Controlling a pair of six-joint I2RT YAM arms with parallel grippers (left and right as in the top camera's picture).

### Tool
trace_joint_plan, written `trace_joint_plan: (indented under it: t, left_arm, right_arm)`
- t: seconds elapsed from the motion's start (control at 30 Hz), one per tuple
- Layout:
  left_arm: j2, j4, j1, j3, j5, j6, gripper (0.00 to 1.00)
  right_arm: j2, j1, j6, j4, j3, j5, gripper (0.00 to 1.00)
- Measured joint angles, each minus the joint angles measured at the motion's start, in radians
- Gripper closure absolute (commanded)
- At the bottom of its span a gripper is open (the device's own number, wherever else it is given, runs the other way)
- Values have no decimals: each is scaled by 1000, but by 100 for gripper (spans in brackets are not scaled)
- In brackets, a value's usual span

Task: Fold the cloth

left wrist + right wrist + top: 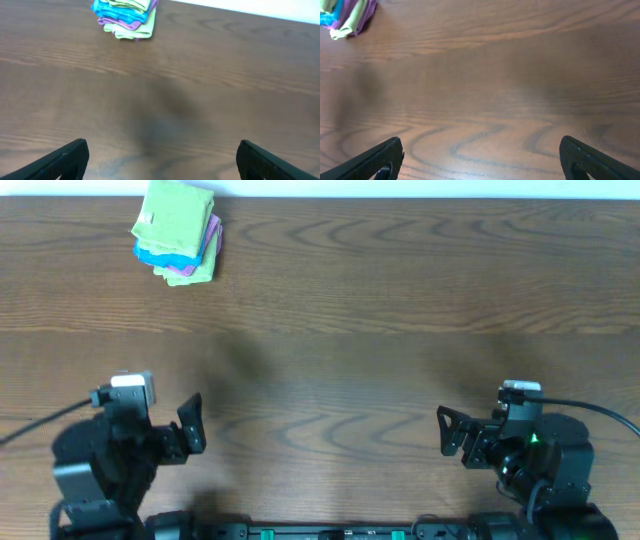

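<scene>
Cloth (178, 215), likely soft, light, limp, tops the stack (160, 258) far ahead-left of left gripper (162, 159) and right gripper (480, 156), both spread open, empty; probably pinch a corner.

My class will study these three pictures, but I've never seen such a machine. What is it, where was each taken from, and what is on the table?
These are two robot arms at a wooden table. One picture looks down from above; the other two come from a camera on each wrist, so the dark shapes at the bottom are that arm's own fingers. The left fingers and right fingers are spread open, holding nothing. At the far left of the table sits a pile of folded cloths: a lime-green cloth on top, pink cloth and blue cloth beneath.
</scene>
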Motion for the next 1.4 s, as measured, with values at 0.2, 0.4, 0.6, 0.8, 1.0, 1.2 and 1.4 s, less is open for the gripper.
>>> trace_joint_plan:
  t: [0.2, 0.4, 0.6, 0.8, 1.0, 1.2, 1.4]
  left_arm:
    - [-179, 109, 0, -210, 0, 0, 5]
    - [-326, 146, 0, -370, 0, 0, 5]
    - [-426, 146, 0, -463, -24, -1, 5]
    - [-450, 146, -31, -486, -105, -11, 5]
    - [-451, 132, -78, -486, -199, -31, 5]
    - [-451, 84, -78, -488, -225, -31, 5]
    - [-451, 32, -78, -488, -234, -31, 5]
  right_arm:
    - [0, 0, 0, 0, 0, 0, 1]
    - [0, 0, 0, 0, 0, 0, 1]
    - [0, 0, 0, 0, 0, 0, 1]
    - [0, 0, 0, 0, 0, 0, 1]
    - [0, 0, 0, 0, 0, 0, 1]
    - [0, 0, 0, 0, 0, 0, 1]
    - [0, 0, 0, 0, 0, 0, 1]
